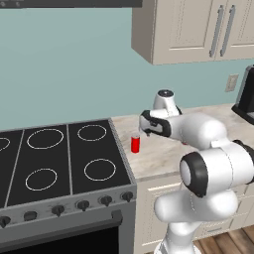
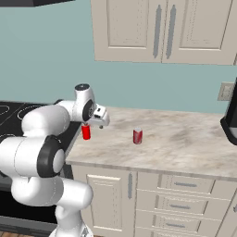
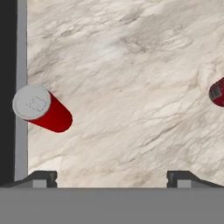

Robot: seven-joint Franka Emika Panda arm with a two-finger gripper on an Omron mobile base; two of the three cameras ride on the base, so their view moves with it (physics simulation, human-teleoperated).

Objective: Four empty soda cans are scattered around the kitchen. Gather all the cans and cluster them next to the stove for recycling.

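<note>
**Mia:** Right up close was the robot's big white arm (image 1: 208, 168). What was its gripper (image 3: 111, 177) doing?

**Ben:** Its two dark tips stood wide apart, with nothing between them. It hung over the beige counter (image 3: 131, 87) and looked down.

**Mia:** Where were the cans?

**Ben:** One red can (image 1: 135, 143) stood straight up on the counter, just beside the stove (image 1: 59, 163). From the hand, its round grey top (image 3: 31, 102) was close to the stove's steel edge. The gripper was above it and a bit to the side, not touching it.

**Mia:** And the other one?

**Ben:** A second red can (image 2: 137, 135) stood farther along the counter, away from the stove. It was upright too. Way at the far end was something black (image 2: 230, 118). I could not tell what it was.

**Mia:** How would a can feel to grab?

**Ben:** I think it would be very light, because it was empty. It looked smooth and round, so it could slip. Thin walls might dent if squeezed hard. It could also tip over from a small bump.

**Mia:** So where should the robot hold it?

**Ben:** I would pinch it around the middle of its side, with one tip on each side, and squeeze gently.
</note>
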